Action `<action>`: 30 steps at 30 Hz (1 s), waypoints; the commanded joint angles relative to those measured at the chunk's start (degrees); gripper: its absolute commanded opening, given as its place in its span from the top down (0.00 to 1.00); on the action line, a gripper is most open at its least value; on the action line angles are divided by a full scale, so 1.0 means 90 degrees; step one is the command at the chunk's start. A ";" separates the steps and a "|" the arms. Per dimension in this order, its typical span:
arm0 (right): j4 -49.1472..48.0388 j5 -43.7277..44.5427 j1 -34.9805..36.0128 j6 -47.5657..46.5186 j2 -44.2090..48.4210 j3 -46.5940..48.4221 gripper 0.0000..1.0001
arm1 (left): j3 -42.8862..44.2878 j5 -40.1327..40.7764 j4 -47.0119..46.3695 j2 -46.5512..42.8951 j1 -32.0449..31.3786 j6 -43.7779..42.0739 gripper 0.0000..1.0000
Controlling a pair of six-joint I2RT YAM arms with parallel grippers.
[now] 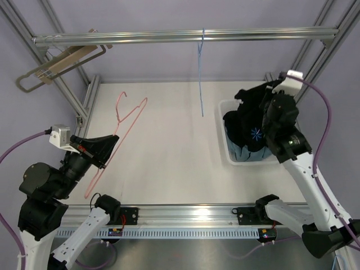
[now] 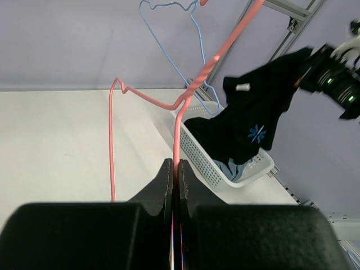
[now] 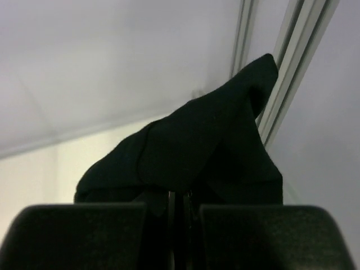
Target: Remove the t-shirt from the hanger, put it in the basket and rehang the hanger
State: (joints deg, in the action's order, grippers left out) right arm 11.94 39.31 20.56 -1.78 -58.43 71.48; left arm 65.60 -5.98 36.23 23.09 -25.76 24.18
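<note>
A bare pink wire hanger (image 1: 121,132) is held over the left of the table; my left gripper (image 1: 109,143) is shut on its shoulder wire, which also shows in the left wrist view (image 2: 180,121). The black t-shirt (image 1: 250,121) with a blue emblem hangs from my right gripper (image 1: 264,104), which is shut on it, its lower part draped into the white basket (image 1: 235,156). In the left wrist view the t-shirt (image 2: 253,121) hangs over the basket (image 2: 208,157). In the right wrist view black cloth (image 3: 191,152) covers the fingers.
A blue wire hanger (image 1: 201,73) hangs from the overhead metal rail (image 1: 169,37). A wooden hanger (image 1: 59,64) hangs at the rail's left end. Light blue clothes (image 2: 233,167) lie in the basket. Aluminium frame posts stand at the table's corners.
</note>
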 commanded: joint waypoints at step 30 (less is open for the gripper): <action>0.2812 -0.2394 -0.0038 0.3812 0.3289 -0.2435 0.76 | 0.1391 0.0235 -0.1867 0.2929 0.0010 0.0320 1.00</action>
State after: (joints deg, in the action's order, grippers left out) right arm 30.44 24.62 20.45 35.27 -29.34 47.62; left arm 73.19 -4.86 27.07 46.57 -25.76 26.17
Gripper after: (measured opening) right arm 0.374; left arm 0.031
